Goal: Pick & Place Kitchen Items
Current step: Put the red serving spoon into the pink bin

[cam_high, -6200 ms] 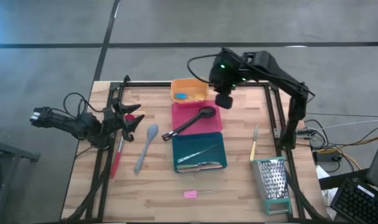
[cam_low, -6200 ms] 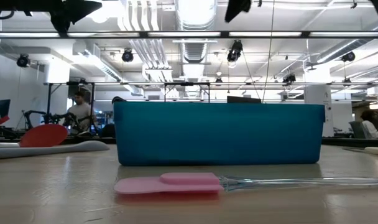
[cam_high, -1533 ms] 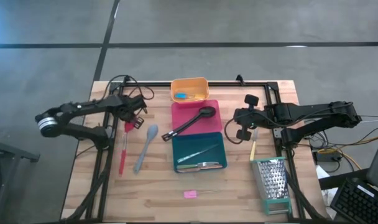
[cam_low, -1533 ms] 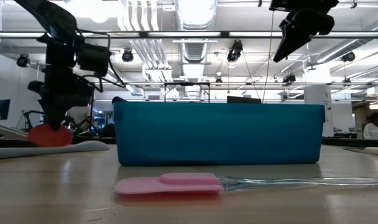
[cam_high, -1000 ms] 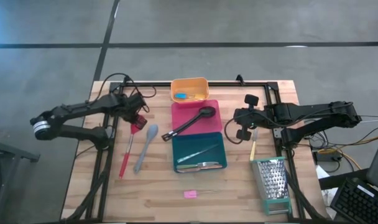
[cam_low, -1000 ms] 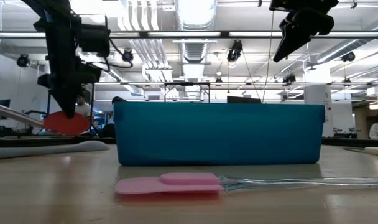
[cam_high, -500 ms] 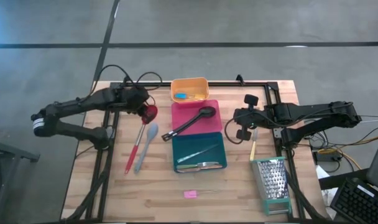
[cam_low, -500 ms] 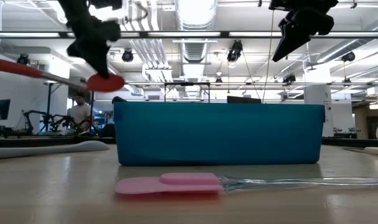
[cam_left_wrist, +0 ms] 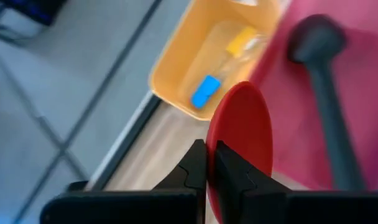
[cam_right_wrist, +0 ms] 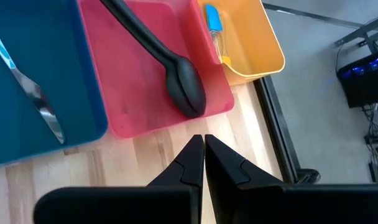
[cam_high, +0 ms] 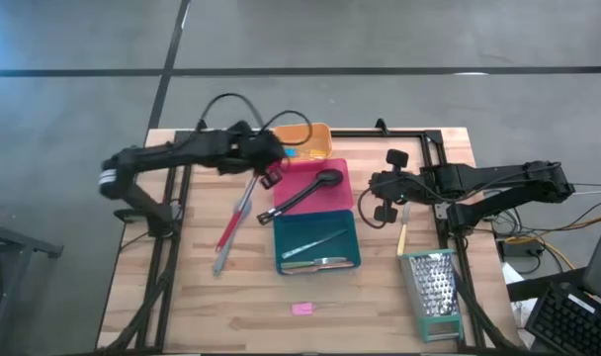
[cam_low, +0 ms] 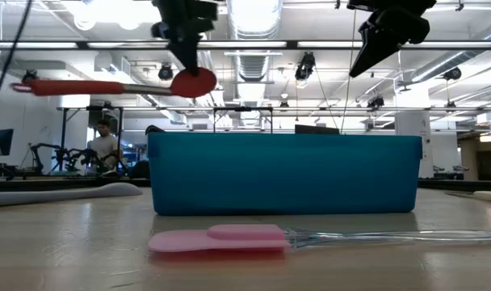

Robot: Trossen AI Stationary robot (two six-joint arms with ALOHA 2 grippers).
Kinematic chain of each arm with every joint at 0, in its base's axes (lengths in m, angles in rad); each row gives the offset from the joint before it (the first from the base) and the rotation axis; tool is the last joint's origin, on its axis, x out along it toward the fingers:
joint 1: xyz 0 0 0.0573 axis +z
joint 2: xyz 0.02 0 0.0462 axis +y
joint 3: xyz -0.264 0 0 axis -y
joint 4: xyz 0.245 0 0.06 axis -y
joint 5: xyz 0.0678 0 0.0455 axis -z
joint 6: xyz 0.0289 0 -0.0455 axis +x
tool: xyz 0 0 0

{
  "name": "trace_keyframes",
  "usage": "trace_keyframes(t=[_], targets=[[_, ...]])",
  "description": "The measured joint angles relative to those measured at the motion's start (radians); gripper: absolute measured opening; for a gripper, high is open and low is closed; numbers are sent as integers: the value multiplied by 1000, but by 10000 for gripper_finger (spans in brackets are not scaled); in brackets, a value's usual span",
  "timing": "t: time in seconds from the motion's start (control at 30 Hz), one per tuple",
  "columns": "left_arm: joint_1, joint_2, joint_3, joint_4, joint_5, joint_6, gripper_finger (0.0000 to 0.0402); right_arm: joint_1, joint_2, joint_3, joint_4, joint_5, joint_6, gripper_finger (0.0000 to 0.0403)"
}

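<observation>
lifted off the table now, red spatula (cam_high: pixel 239 212) is pinched in the left gripper (cam_high: pixel 264 170) beside the pink tray (cam_high: pixel 332 196). handle trails away from it; right gripper (cam_high: pixel 383 198) waits closed.

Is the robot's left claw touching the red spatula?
Touching. In the left wrist view the left gripper is shut on the red spatula, pinching its blade edge; the low view shows it carried well above the table.
</observation>
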Motion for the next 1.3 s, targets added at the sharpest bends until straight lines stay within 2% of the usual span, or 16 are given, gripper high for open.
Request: trace_keyframes(t=[0.1, 0.37, 0.67, 0.83, 1.03, 1.3], targets=[[-10, 120, 134, -83, -67, -9, 13, 0, 0, 0, 0, 0, -4, 8], [-48, 403, 425, -190, -164, 28, 13, -1, 0, 0, -10, 0, -18, 8], [-60, 635, 746, -277, -235, 146, 13, -1, -1, 0, -10, 0, -27, 8], [-60, 633, 699, -181, -221, 241, 13, -3, -1, 0, -12, 1, -32, 8], [-60, 632, 685, -162, -187, 255, 13, -22, -5, 0, -16, 3, -31, 8], [-61, 630, 631, -35, -152, 278, 13, -30, -6, 0, -16, 3, -29, 8]])
